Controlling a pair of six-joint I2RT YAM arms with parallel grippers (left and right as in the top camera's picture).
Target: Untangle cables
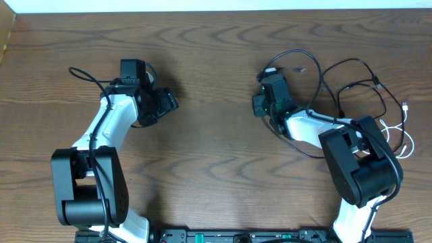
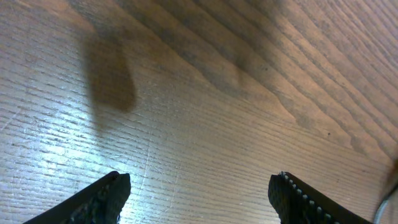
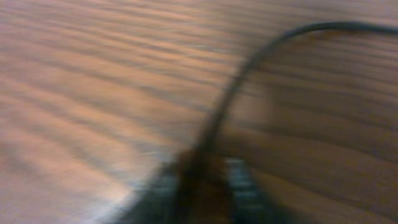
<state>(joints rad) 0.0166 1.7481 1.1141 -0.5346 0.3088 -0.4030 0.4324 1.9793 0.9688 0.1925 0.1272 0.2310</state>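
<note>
One white cable (image 1: pixel 410 138); right fingers (image 3: pixel 241 177) pinch one black cable (image 3: pixel 249 74).

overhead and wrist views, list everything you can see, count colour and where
table: one, brown wood, under everything
black cables: at least two, black, looped and tangled on the right side around the right arm
white cable: one, white, far right edge beside the right arm
left arm: one, white and black, left side
right arm: one, white and black, right side
left gripper: one, black, open over bare wood
right gripper: one, black, looks shut on one of the black cables, view blurred
</note>
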